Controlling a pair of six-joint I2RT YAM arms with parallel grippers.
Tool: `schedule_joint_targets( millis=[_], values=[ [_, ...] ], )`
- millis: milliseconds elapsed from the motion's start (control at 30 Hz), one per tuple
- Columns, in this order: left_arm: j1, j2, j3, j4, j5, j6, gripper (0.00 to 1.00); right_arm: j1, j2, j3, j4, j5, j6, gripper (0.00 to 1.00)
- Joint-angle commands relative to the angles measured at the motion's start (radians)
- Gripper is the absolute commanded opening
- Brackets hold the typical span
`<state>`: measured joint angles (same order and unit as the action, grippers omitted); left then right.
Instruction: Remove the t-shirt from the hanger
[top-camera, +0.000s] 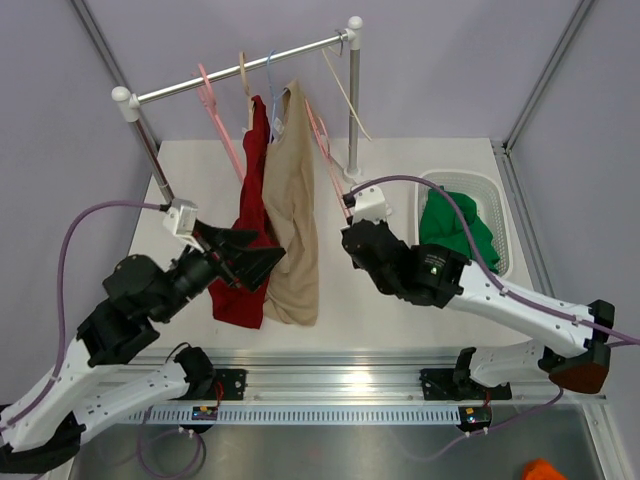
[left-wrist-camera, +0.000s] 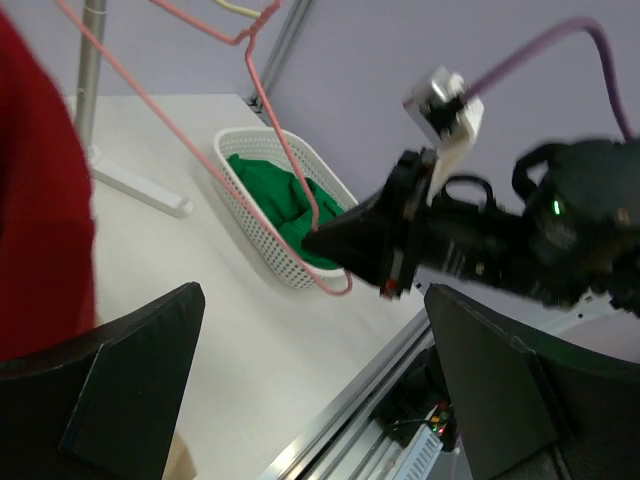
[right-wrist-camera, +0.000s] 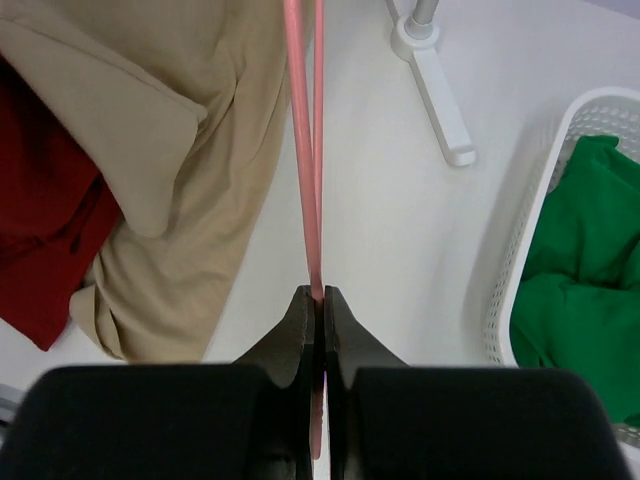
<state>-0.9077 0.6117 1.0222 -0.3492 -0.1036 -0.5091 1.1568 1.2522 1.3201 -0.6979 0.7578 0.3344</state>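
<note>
Your right end effector (right-wrist-camera: 318, 300) is clamped shut on the bottom wire of the pink hanger (right-wrist-camera: 310, 150), and that hanger is bare: nothing drapes over it in either wrist view. The green tee (top-camera: 455, 225) lies bunched in the basket (top-camera: 470, 178) at the right of the tabletop (top-camera: 340, 310), well clear of the rack, so I judge that garment to be off its hanger.

Your left end effector (top-camera: 258, 255) stands wide open and holds nothing. It sits against the hanging clothes, just beside the middle of the red tee (top-camera: 255, 190), with the red cloth filling the left edge of its own camera. The red tee and the beige tee (top-camera: 292, 200) both hang from the rail (top-camera: 240, 70), touching each other.

So you are between steps (one tee stripped, two on the rail, by my reading). If the bare hanger is finished with, the next move calls for you to let it go gently, since it hangs by its hook and may swing into the beige tee beside it. If you go on to the red tee, close the left fingers on its cloth alone; the beige hem lies right against it and could be caught in the same pinch. I cannot tell from here how the red tee's hanger sits inside its neck.
</note>
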Motion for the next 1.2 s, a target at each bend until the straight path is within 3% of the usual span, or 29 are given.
schedule_joint_targets(
  millis=[0, 200, 467, 1167],
  values=[
    [0.001, -0.107, -0.072, -0.129, -0.036, 0.096, 0.99, -0.066, 0.045, 0.126, 0.129, -0.081, -0.123, 0.00],
    [0.001, -0.294, -0.108, -0.270, -0.113, 0.150, 0.99, -0.212, 0.232, 0.286, 0.185, -0.176, -0.192, 0.00],
    [0.001, -0.432, -0.212, -0.271, -0.179, 0.181, 0.99, -0.335, 0.475, 0.527, 0.221, -0.225, -0.233, 0.00],
    [0.049, -0.379, -0.254, -0.255, -0.119, 0.202, 0.99, -0.457, 0.676, 0.668, 0.261, -0.302, -0.195, 0.00]
  ],
)
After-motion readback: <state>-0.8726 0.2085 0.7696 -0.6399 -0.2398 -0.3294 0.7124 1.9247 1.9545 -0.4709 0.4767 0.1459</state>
